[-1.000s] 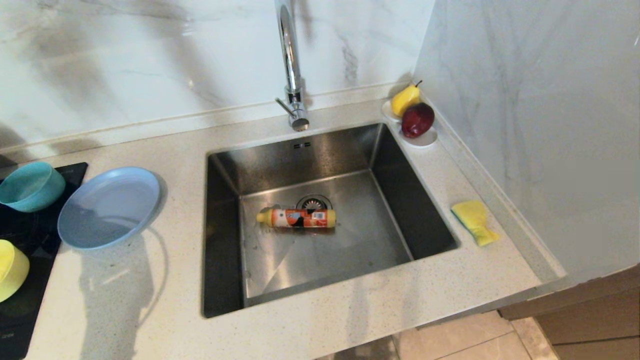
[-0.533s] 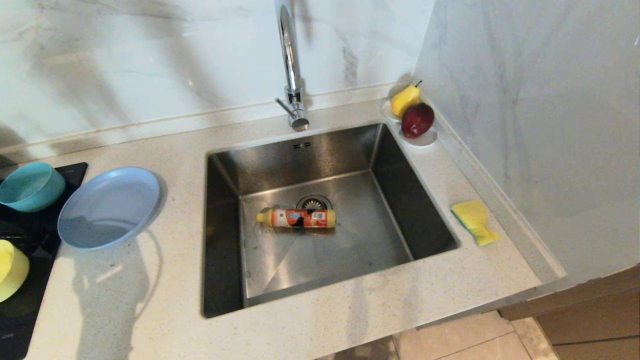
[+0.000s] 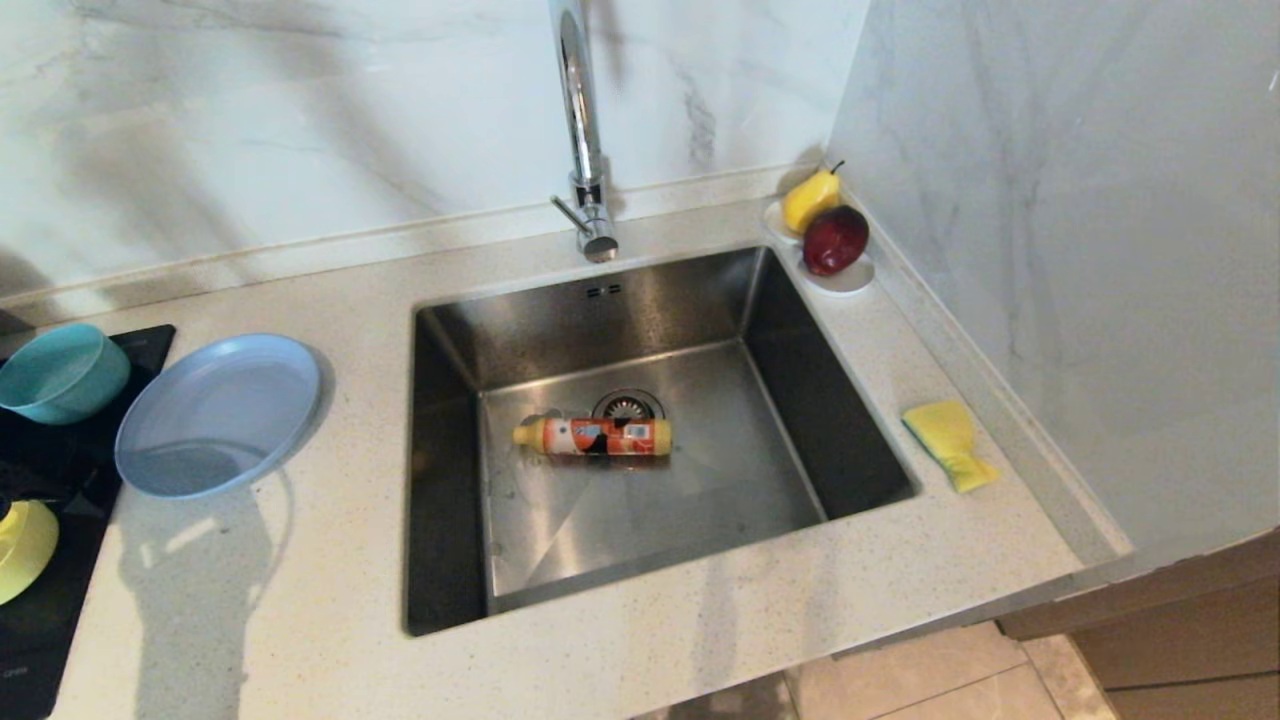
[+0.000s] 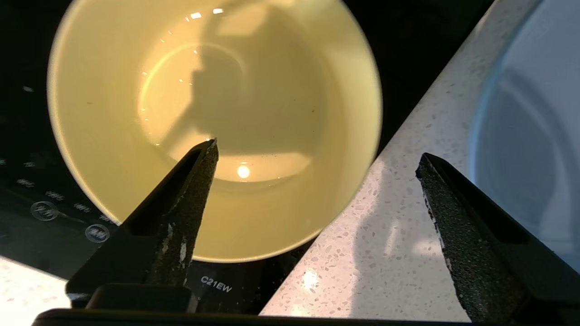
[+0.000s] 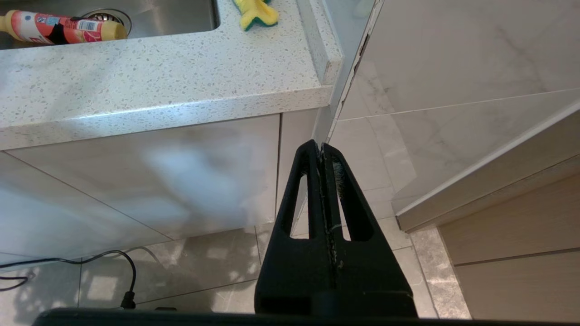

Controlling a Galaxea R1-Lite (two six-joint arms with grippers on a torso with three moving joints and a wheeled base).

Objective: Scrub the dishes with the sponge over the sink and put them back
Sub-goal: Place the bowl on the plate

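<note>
Left pincer (image 4: 317,158) spread wide above pale yellow bowl (image 4: 213,122) on black hob, one fingertip over bowl, other outside rim. Right pincer (image 5: 322,151) pressed together, parked in front of bench (image 5: 149,86). Sponge (image 3: 948,440) untouched right of sink (image 3: 850,420). Step: picking up bowl. Next: lower, straddle rim, pinch.

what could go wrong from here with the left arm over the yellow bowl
1. The left end effector is open above the yellow bowl, one finger over the inside, the other over the counter; a shallow bite on the thin rim might slip.
2. The bowl sits on a glossy black cooktop close to the grey-blue plate; a sideways push could slide it into the plate.
3. A detergent bottle lies in the sink, possibly in the way when scrubbing.
</note>
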